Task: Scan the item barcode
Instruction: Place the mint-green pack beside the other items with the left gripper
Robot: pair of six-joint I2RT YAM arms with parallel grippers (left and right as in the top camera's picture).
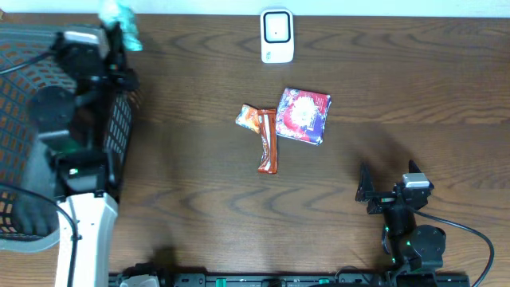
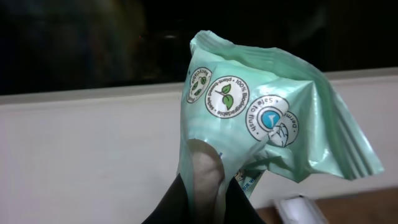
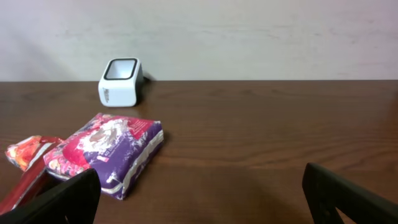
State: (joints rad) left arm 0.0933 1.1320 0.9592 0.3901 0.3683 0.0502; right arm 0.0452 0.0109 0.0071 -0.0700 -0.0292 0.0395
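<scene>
A mint-green packet (image 1: 119, 14) with round printed seals hangs at the table's far left corner, above the basket. My left gripper (image 1: 112, 33) is shut on its lower edge. In the left wrist view the packet (image 2: 267, 118) fills the middle, its film pinched between the black fingers (image 2: 169, 205) of the left gripper (image 2: 205, 190). No barcode shows on the side facing the camera. The white scanner (image 1: 276, 36) stands at the far middle of the table, apart from the packet. My right gripper (image 1: 390, 188) rests open near the front right, nothing between its fingers (image 3: 62, 199).
A purple packet (image 1: 303, 115) and an orange-red wrapper (image 1: 267, 139) lie mid-table, touching; in the right wrist view the purple packet (image 3: 106, 152) lies in front of the scanner (image 3: 120, 81). A grey mesh basket (image 1: 16, 96) fills the left side under the left arm.
</scene>
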